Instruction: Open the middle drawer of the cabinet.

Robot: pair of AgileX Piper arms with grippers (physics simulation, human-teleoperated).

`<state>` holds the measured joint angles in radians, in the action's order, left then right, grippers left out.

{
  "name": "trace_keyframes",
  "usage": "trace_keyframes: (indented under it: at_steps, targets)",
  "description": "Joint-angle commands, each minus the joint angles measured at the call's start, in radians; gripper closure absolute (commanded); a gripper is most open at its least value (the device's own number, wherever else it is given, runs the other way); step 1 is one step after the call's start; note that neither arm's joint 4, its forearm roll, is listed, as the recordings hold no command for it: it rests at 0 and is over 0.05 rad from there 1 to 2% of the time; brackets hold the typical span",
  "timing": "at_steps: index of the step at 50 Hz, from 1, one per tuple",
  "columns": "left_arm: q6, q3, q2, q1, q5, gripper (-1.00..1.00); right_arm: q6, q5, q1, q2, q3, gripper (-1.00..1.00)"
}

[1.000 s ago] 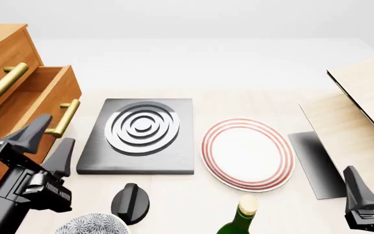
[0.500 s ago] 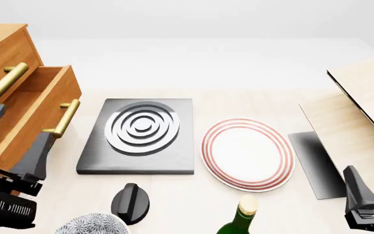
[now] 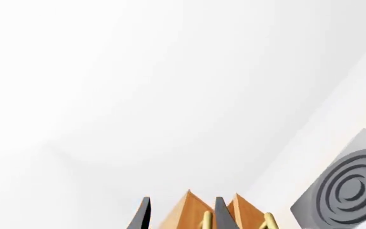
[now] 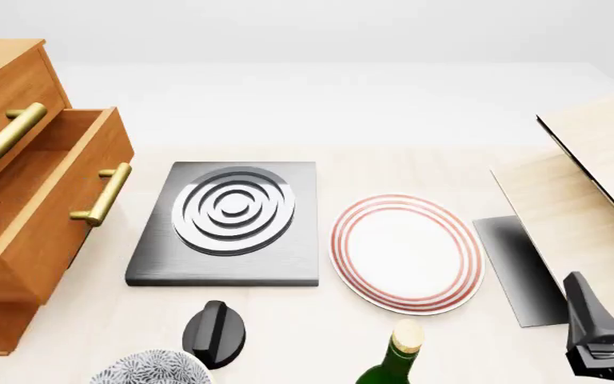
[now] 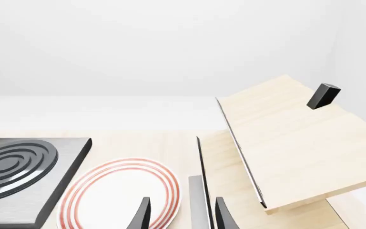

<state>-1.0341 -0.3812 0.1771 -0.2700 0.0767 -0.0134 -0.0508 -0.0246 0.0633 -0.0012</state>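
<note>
Front view: one cabinet (image 4: 13,88) at the worktop's left edge, three stacked fronts by the look of it, the lowest mostly hidden. Middle drawer (image 4: 51,200) stands pulled well out, its brass bar handle (image 4: 101,194) free of any grip. Judgement: opening appears done; what remains is at most clearing the arm away.

Count of other items:
- one dark hob slab (image 4: 227,224) with ring pattern, left of centre;
- one red-rimmed plate (image 4: 408,253), centre;
- one black knob (image 4: 215,332), near edge;
- one green bottle (image 4: 390,360), near edge, top only;
- one patterned bowl (image 4: 149,371), near edge, partly cut off;
- pale boards (image 4: 595,192) at the right edge, number unclear.

Left pincer (image 3: 181,213): two finger tips show apart, nothing between them, cabinet wood beyond. In the front view only a dark sliver at the left border.

Right pincer (image 5: 181,213): fingers parted, holding nothing, over the worktop's near right corner.
</note>
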Motion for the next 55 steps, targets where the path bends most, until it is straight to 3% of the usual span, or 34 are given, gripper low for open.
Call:
trace_keyframes:
  at_steps: [1, 9, 13, 17, 22, 30, 31, 34, 41, 48, 55]
  targets:
    - [0.215, -0.173, -0.021, -0.017, -0.192, -1.00, 0.003, 0.018, 0.003, -0.021, 0.000, -1.00]
    - [0.304, -0.252, 0.006, -0.025, -0.268, -1.00, 0.004, 0.022, 0.003, -0.025, 0.000, -1.00]
    - [0.403, -0.316, 0.043, -0.019, -0.327, -1.00, 0.003, 0.023, 0.003, -0.026, 0.000, -1.00]
    - [0.429, -0.344, 0.051, -0.020, -0.348, -1.00, 0.003, 0.023, 0.003, -0.026, 0.000, -1.00]
    - [0.517, -0.396, 0.084, -0.030, -0.400, -1.00, 0.004, 0.023, 0.003, -0.026, 0.000, -1.00]
    - [0.554, -0.444, 0.104, -0.023, -0.434, -1.00, 0.003, 0.021, 0.003, -0.024, 0.000, -1.00]
    - [0.594, -0.473, 0.118, -0.022, -0.459, -1.00, 0.004, 0.021, 0.003, -0.024, 0.000, -1.00]
    - [0.578, -0.479, 0.113, -0.016, -0.463, -1.00, 0.004, 0.020, 0.003, -0.023, 0.000, -1.00]
    - [0.658, -0.534, 0.133, -0.017, -0.505, -1.00, 0.004, 0.018, 0.003, -0.021, 0.000, -1.00]
    - [0.644, -0.547, 0.131, -0.017, -0.523, -1.00, 0.003, 0.017, 0.003, -0.019, 0.000, -1.00]
    - [0.694, -0.602, 0.173, -0.015, -0.579, -1.00, 0.004, 0.016, 0.003, -0.019, 0.000, -1.00]
